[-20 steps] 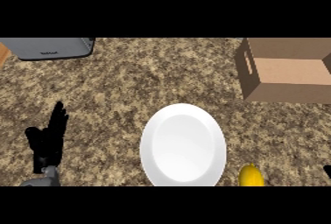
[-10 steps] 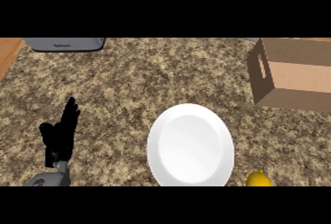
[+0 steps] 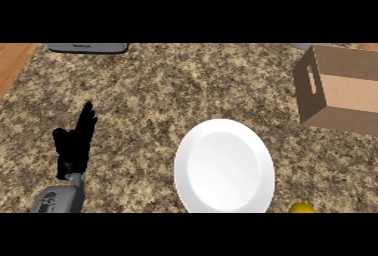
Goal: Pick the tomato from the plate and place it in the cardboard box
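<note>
At the middle of the speckled brown stone counter (image 3: pixel 162 90), a white oval-looking plate (image 3: pixel 225 167) is lying flat, its lower rim running down to the bottom edge of the view. Its face is showing nothing but plain white. Just beside the plate's lower right rim, a small yellow rounded thing (image 3: pixel 301 207) is peeking up from the bottom edge, cut off so that only its top is showing. Whether it is touching the rim, and whether it is the fruit to be picked, cannot be told.

Well to the left of the plate, the left hand (image 3: pixel 74 145) is resting above the counter with its black fingers standing straight and relaxed, pointing away toward the far side and grasping nothing. Its grey forearm (image 3: pixel 59 200) is coming in from the lower edge below it. The hand is keeping well apart from the plate, with bare counter lying between them.

Up and to the right of the plate, the cardboard box (image 3: pixel 343 90) is sitting upright, open at the top, a handle slot showing in the side wall that is facing the plate. It is standing clear of the plate's rim.

Far beyond the plate, toward the upper left, a grey appliance (image 3: pixel 87 47) is sitting at the counter's back edge, only its front showing.
</note>
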Robot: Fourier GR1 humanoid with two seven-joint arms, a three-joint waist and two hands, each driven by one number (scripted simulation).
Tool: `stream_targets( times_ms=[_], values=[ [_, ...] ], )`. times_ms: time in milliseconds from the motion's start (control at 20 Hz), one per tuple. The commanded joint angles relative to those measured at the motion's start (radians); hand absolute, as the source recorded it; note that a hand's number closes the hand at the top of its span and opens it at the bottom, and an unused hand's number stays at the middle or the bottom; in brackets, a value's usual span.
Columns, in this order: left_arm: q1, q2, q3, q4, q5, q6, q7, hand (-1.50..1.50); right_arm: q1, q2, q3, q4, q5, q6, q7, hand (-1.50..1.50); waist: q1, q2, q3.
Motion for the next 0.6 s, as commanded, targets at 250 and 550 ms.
stream_targets(
  times_ms=[250, 550],
  values=[
    [-0.002, -0.001, -0.005, 0.013, -0.005, -0.016, -0.025, 0.00, -0.343, 0.184, 0.164, 0.458, 0.292, -0.088, -0.135, 1.50, 0.022, 0.007, 0.001],
    [0.010, 0.024, 0.004, -0.017, 0.021, -0.060, -0.013, 0.00, -0.510, 0.287, 0.160, 0.741, 0.268, 0.058, -0.122, -1.50, 0.030, 0.009, 0.002]
  ],
)
